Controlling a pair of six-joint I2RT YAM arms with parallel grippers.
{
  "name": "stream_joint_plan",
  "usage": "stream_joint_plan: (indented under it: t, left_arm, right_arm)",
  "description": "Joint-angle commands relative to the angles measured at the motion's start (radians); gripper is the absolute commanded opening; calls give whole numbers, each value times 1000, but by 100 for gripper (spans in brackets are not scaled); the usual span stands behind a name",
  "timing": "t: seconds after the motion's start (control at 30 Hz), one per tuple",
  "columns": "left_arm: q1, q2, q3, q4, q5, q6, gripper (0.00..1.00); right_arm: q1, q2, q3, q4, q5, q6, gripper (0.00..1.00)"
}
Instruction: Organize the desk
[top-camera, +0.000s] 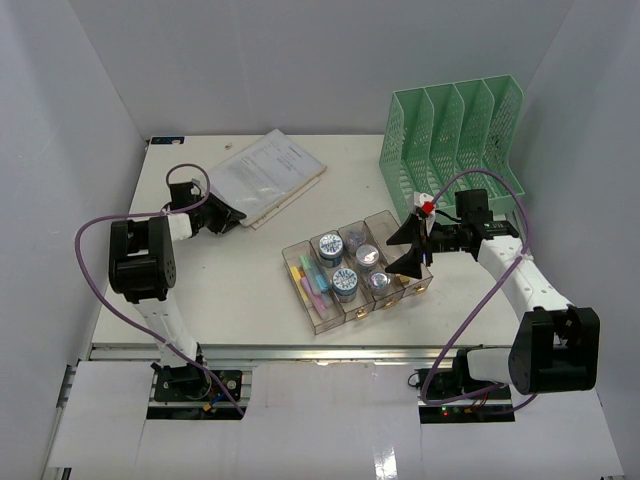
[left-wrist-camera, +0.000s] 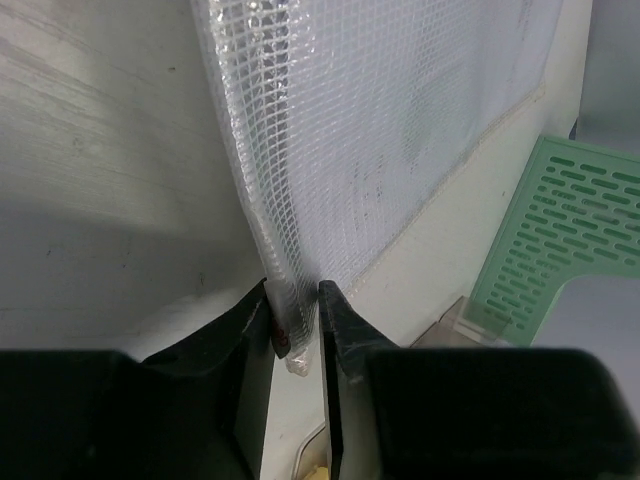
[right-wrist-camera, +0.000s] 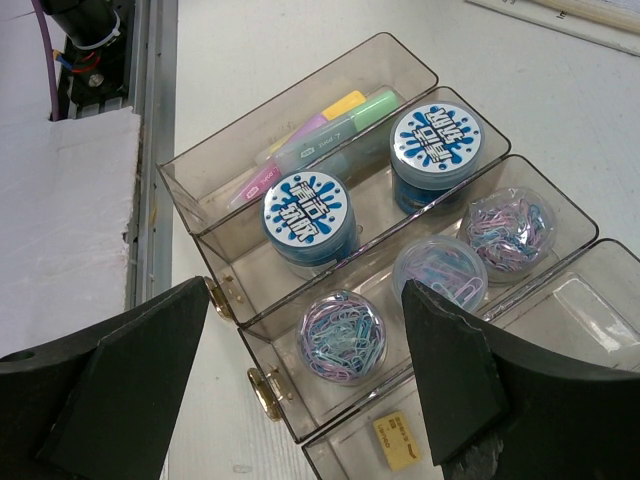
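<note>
— White desk (top-camera: 230, 290): location?
— It spans the whole work area ahead of both arm bases.
— Left gripper (left-wrist-camera: 298, 322)?
— Pinching the edge of a clear mesh-reinforced document pouch (left-wrist-camera: 400, 120) at the desk's rear left.
— Centre?
— A clear four-compartment tray (right-wrist-camera: 186, 190) holds highlighters (right-wrist-camera: 310, 135), two blue tins (right-wrist-camera: 309, 208) and three tubs of paper clips (right-wrist-camera: 343, 335).
— Right gripper (right-wrist-camera: 307, 300)?
— Fingers spread wide, hovering over the tray. A mint-green file rack (top-camera: 450, 130) stands behind it.

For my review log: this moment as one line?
left gripper: shut on clear mesh plastic sleeve | right gripper: open above clear four-compartment plastic tray
</note>
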Motion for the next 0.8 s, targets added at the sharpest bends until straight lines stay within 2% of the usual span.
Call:
stream_joint_plan:
  t: [0.0,0.07,0.27,0.43,0.63,0.67,0.77]
  left_arm:
    - [3,-23,18,25,51,3,26]
    - [3,-38,13,25,63,6,19]
    - [3,-117,-15,21,114,-7,7]
    - [3,-243,-89,54,187,-47,6]
    - [3,-364,-149,91,256,-148,4]
    - [3,-378,-152,94,263,-159,4]
    - [3,-431,-167,93,274,-192,4]
  right_arm:
    - [-4,5,14,-11,-13,-10,84]
    - [-4,5,14,-13,-12,-14,84]
    - [-1,3,9,-14,-21,-10,83]
    - [63,-16,10,32,3,31,82]
    - [272,7,81,161,316,83,83]
    - [308,21,103,184,446,119,83]
    - [409,78,179,295,626,145,83]
